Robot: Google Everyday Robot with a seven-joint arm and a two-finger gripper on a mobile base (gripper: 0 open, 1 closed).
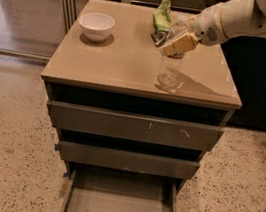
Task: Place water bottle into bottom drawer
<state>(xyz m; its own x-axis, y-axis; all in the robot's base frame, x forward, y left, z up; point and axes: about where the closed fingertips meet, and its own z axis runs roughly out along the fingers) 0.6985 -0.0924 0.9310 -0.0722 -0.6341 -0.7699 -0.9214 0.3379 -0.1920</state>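
The water bottle (170, 69) is clear and ribbed and stands upright on the cabinet top (130, 62), right of the middle. My gripper (178, 43) comes in from the upper right and is closing on the bottle's upper part, with a tan finger (181, 42) lying across its front. The bottom drawer (121, 205) is pulled out at the cabinet's foot, well below and in front of the bottle. Its flat floor shows nothing in it.
A white bowl (96, 24) sits at the back left of the cabinet top. A green foil snack bag (162, 16) stands just behind the bottle. The two upper drawers (134, 127) stand slightly out, the top one with white scuffs. Speckled floor surrounds the cabinet.
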